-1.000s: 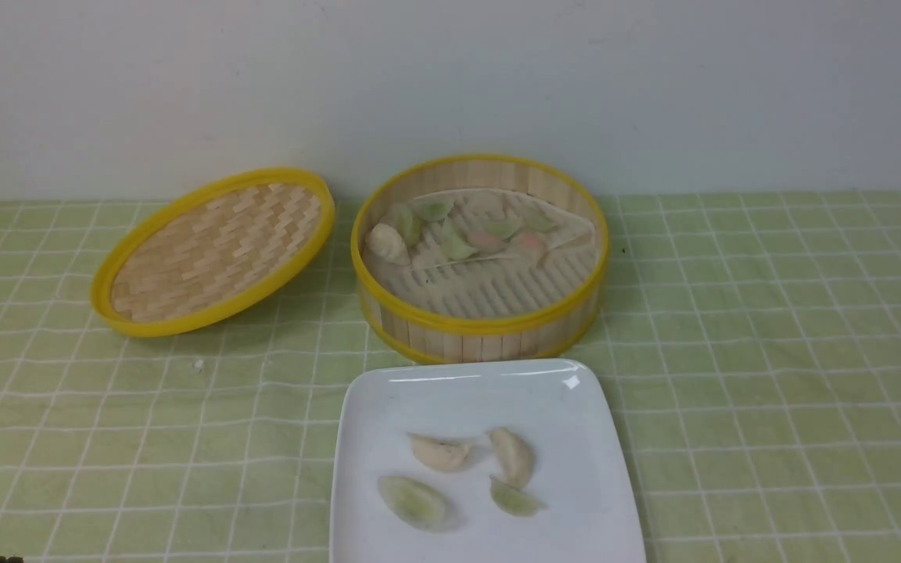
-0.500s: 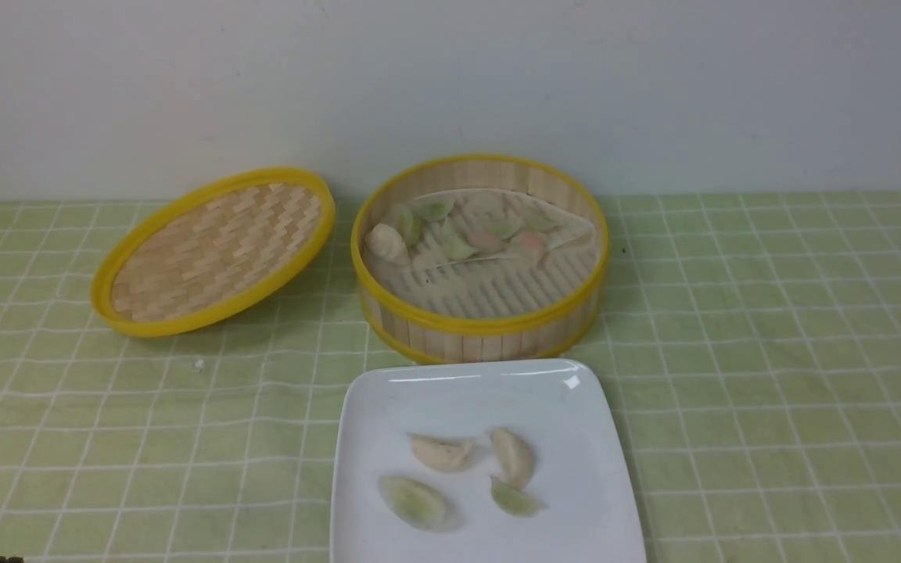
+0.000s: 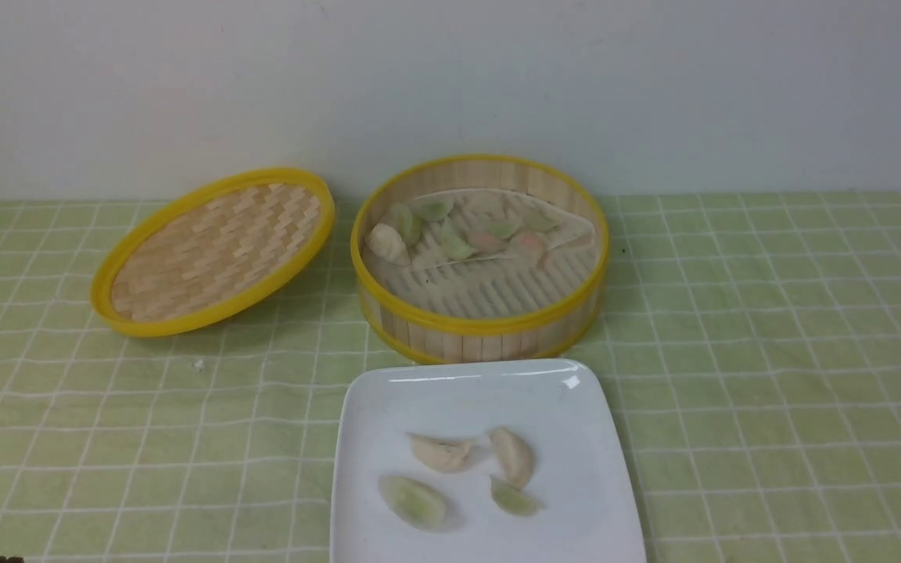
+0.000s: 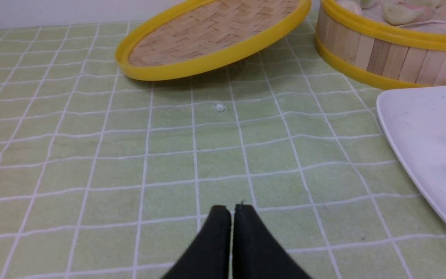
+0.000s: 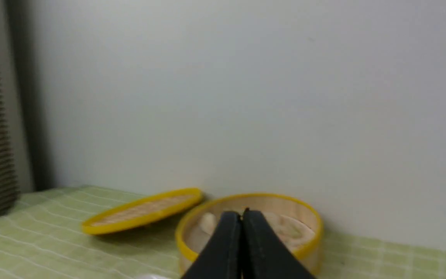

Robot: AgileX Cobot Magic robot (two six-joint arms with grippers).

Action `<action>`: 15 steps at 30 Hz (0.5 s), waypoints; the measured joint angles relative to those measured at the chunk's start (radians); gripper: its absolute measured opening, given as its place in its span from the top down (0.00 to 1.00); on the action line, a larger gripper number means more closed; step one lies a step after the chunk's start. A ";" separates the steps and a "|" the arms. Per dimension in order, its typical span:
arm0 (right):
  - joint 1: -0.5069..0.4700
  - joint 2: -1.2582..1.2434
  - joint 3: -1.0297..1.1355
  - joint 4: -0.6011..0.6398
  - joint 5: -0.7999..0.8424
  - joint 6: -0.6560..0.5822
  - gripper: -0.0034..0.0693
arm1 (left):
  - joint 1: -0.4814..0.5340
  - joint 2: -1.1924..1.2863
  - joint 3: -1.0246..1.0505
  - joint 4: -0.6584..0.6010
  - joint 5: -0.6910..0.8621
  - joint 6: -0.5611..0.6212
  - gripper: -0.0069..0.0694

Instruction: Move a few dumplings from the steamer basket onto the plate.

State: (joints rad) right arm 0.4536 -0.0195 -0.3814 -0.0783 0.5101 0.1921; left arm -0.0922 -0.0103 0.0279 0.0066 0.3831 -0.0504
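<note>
The steamer basket (image 3: 482, 324) stands at the back middle and holds several pale green dumplings (image 3: 457, 249) and pinkish ones on white paper. In front of it lies the white square plate (image 3: 576, 438) with two green dumplings (image 3: 413, 500) and two beige ones (image 3: 441, 452). Neither gripper shows in the front view. My left gripper (image 4: 232, 207) is shut and empty, low over the cloth to the left of the plate (image 4: 420, 135). The right gripper (image 5: 241, 212) is shut and empty too, held back from the basket (image 5: 308, 232) and facing it.
A shallow woven lid (image 3: 212, 250) with a yellow rim rests tilted to the left of the basket. A green checked cloth (image 3: 771, 352) covers the table, with a small white crumb (image 3: 199, 363) on it. A pale wall rises right behind the basket.
</note>
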 joint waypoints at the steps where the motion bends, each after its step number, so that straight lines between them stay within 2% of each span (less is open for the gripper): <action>1: -0.078 0.000 0.046 -0.003 0.000 -0.001 0.97 | 0.000 0.000 0.000 0.000 0.000 0.000 0.92; 8: -0.360 0.000 0.284 -0.010 0.000 -0.003 0.97 | 0.000 0.000 0.000 0.000 0.000 0.000 0.92; 11: -0.424 0.001 0.382 -0.011 -0.024 -0.003 0.97 | 0.000 0.000 0.000 0.000 0.000 0.000 0.92; 15: -0.444 0.002 0.399 -0.014 -0.105 -0.003 0.97 | 0.000 0.000 0.000 0.000 0.001 0.000 0.92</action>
State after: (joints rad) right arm 0.0092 -0.0173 0.0178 -0.0927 0.4049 0.1890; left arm -0.0922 -0.0103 0.0279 0.0066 0.3840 -0.0504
